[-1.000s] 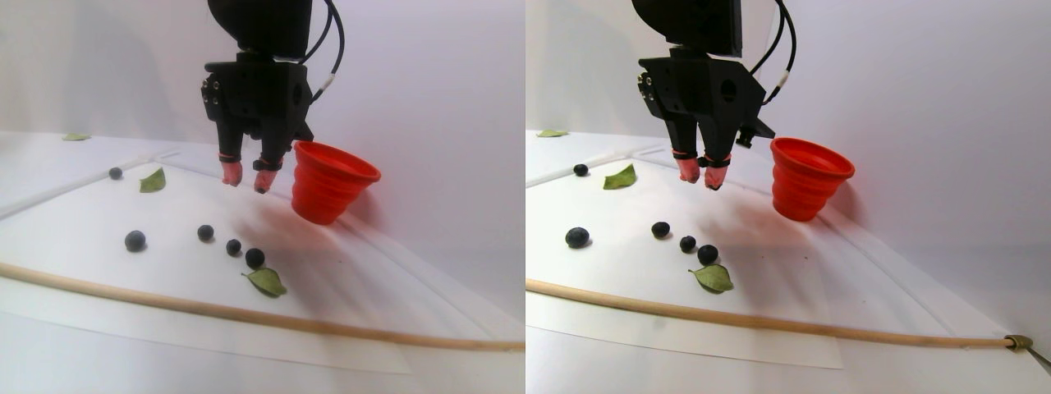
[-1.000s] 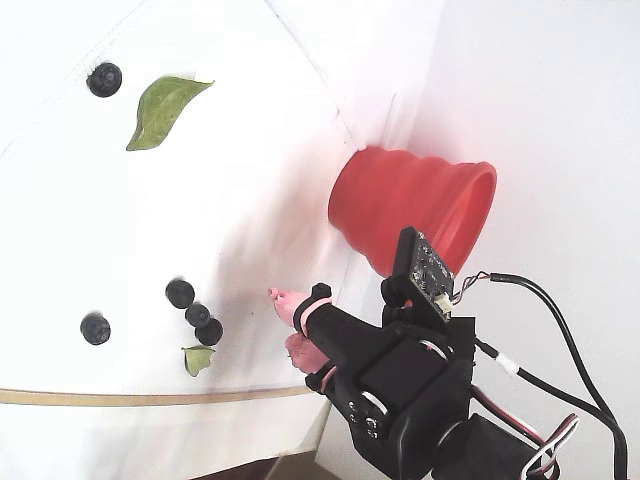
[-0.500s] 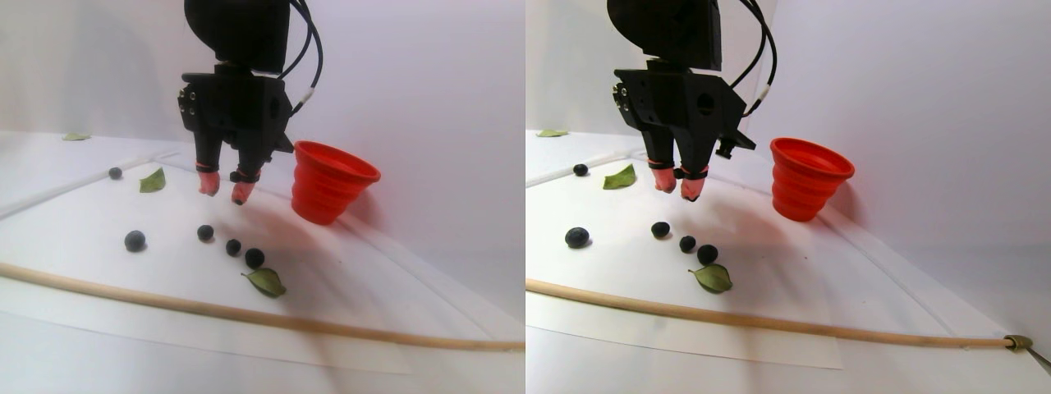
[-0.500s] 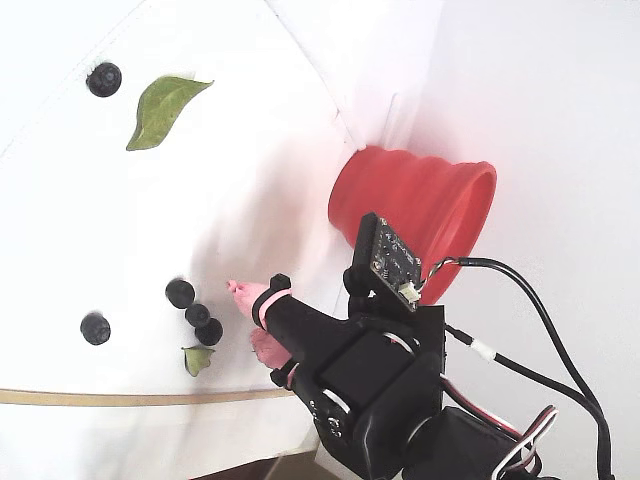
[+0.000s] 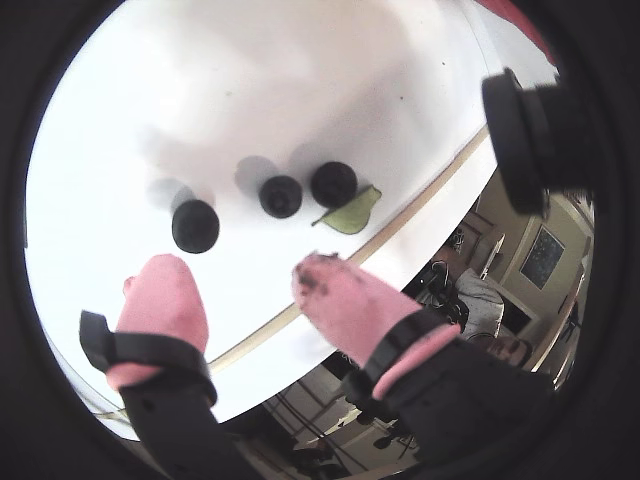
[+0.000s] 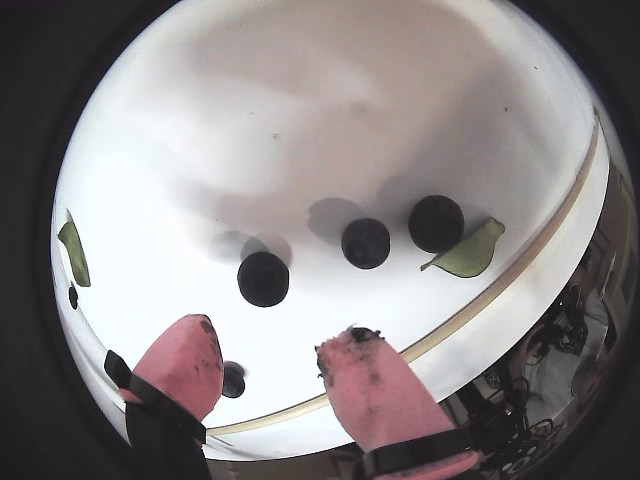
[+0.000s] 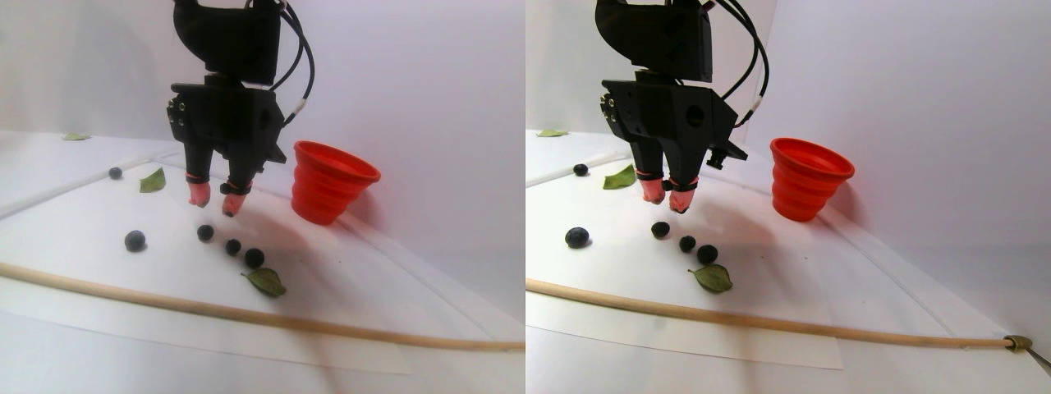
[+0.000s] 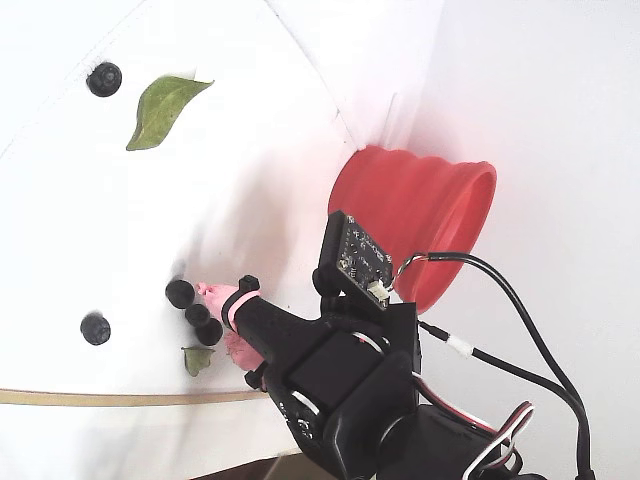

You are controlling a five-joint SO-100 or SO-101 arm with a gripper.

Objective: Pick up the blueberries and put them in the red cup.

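Three blueberries lie in a row on the white sheet (image 5: 281, 196) (image 6: 366, 243) (image 7: 233, 246) (image 8: 197, 315). Another blueberry (image 7: 135, 240) lies apart to the left, and one more (image 7: 115, 173) lies farther back. My gripper (image 5: 238, 268) (image 6: 272, 338) (image 7: 215, 203) (image 8: 218, 318) has pink-covered fingertips. It is open and empty, hovering a little above the row of berries. The red cup (image 7: 332, 182) (image 8: 410, 215) stands upright to the right of the gripper, near the wall.
A green leaf (image 7: 266, 281) (image 5: 350, 213) lies beside the row's end berry; another leaf (image 7: 152, 180) (image 8: 160, 108) lies farther back. A thin wooden stick (image 7: 246, 316) runs across the front of the sheet. White walls stand close behind the cup.
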